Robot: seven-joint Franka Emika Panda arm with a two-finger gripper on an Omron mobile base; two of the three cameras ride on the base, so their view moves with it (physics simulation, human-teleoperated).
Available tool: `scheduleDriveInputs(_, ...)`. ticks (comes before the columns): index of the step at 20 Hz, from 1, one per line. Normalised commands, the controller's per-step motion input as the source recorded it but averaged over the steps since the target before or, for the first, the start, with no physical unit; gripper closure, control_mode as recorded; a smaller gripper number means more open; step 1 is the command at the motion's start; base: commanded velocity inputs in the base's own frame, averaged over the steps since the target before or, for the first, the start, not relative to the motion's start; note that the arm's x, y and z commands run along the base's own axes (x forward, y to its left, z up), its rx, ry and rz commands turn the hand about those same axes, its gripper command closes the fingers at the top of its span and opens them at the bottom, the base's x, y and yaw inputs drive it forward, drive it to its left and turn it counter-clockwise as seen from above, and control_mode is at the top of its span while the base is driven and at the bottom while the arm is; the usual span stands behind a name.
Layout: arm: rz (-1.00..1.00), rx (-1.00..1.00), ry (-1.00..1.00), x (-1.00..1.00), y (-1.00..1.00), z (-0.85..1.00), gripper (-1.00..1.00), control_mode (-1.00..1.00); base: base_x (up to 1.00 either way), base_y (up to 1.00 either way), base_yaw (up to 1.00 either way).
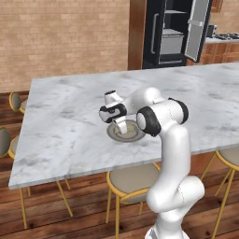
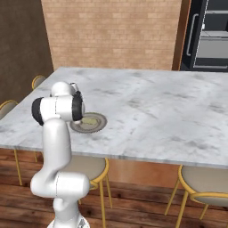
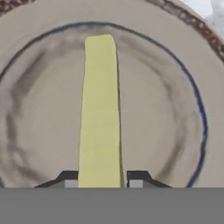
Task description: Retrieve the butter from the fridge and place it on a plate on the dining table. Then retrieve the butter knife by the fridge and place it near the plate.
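Behind and far beyond the gripper [image 3: 99, 183], the fridge [image 1: 175, 32] stands with a door open, presumably from fetching the butter. Beneath it spreads the dining table [image 1: 70, 107], with the plate [image 3: 35, 131] directly under the hand so a release would land inside the rim. Between the narrowly set jaws sits the butter [image 3: 100, 113], gripped and extending forward over the plate's centre.
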Motion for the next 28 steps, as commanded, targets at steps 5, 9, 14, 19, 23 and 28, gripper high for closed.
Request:
scheduleDriveInputs(5,-0.08,0.00,-0.02,-0.28,-0.02,-0.13,1.00,-1.00,0.00,0.00,0.00)
scheduleDriveInputs(9,-0.01,0.00,-0.03,-0.07,-0.03,-0.01,-1.00,-1.00,0.00,0.00,0.00)
scheduleDriveInputs(14,0.00,0.00,-0.01,0.00,0.00,0.00,-1.00,-1.00,0.00,0.00,0.00)
scheduleDriveInputs(19,0.00,0.00,0.00,0.00,0.00,0.00,-1.00,-1.00,0.00,0.00,0.00)
scheduleDriveInputs(23,0.00,0.00,0.00,-0.02,0.00,0.16,-1.00,-1.00,0.00,0.00,0.00)
scheduleDriveInputs(28,0.00,0.00,0.00,-0.15,0.00,0.64,-1.00,-1.00,0.00,0.00,0.00)
